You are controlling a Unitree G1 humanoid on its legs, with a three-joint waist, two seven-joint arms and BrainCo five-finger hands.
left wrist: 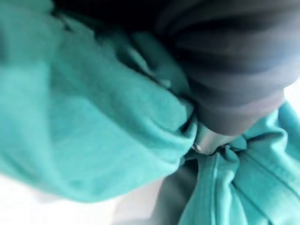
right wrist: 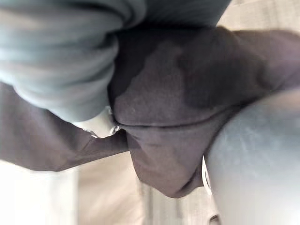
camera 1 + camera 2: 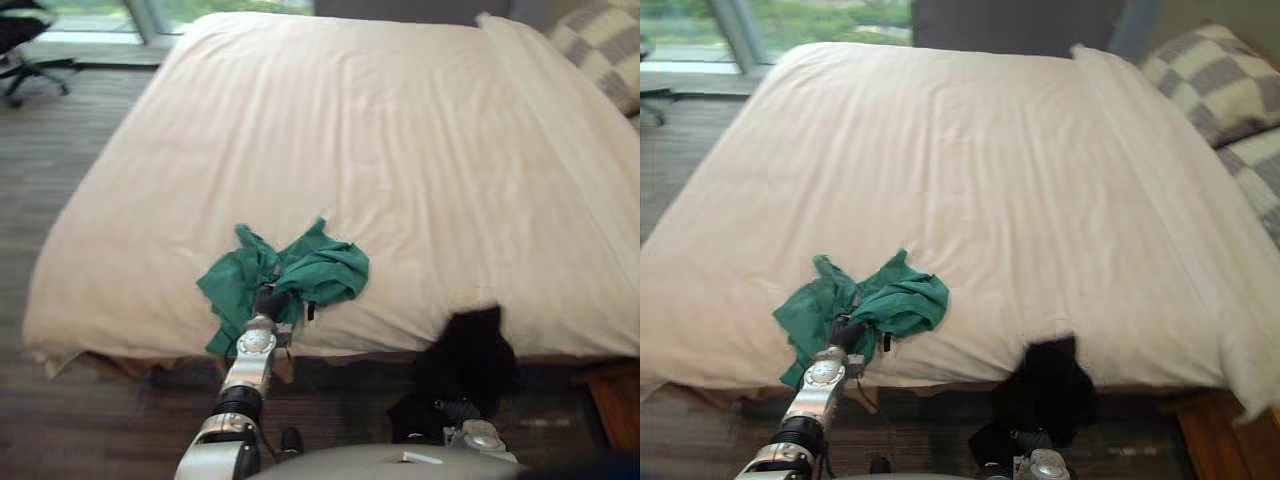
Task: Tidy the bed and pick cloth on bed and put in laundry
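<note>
Cream bed (image 3: 380,150), green cloth (image 3: 330,268) bunched by its near edge, black cloth (image 3: 470,355) at that edge, checked pillows (image 3: 1215,85) far right

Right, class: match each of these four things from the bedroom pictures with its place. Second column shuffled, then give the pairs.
1 green cloth
2 black cloth
3 checked pillow
4 office chair

a far right corner of the bed
b on the floor, far left
c at the bed's near edge, right side
d on the bed, near left part

Pairs: 1-d, 2-c, 3-a, 4-b
</note>
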